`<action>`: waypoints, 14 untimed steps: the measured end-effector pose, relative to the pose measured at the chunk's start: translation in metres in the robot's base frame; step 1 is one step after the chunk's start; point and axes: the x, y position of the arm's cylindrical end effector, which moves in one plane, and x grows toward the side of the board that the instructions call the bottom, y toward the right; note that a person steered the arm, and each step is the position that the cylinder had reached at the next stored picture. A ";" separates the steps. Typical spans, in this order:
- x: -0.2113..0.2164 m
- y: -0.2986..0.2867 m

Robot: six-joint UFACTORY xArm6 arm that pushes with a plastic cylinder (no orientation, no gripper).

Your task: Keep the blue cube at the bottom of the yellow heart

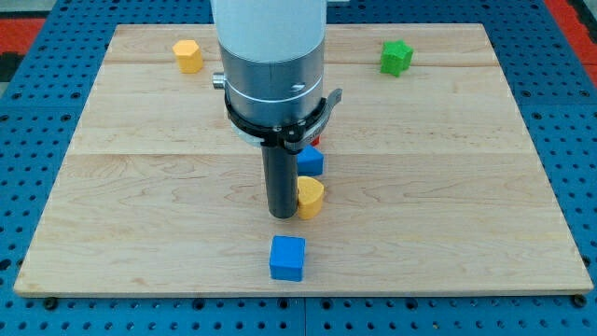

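A blue cube [287,258] lies near the view's bottom edge of the wooden board [140,187], below the middle. A yellow heart [311,197] lies a little above it and slightly to the right. My tip [281,216] rests on the board right against the heart's left side, above the blue cube. A second blue block [311,161] sits just above the heart, partly hidden by the arm. A small red piece [315,141] peeks out above that block, mostly hidden.
A yellow hexagonal block [187,56] sits at the view's top left. A green star-shaped block [395,57] sits at the view's top right. The arm's wide grey body [270,65] covers the top middle of the board.
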 end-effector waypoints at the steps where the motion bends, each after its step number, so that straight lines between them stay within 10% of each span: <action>1: -0.004 0.000; 4: -0.012 0.011; 7: 0.035 -0.115; 14: 0.093 0.019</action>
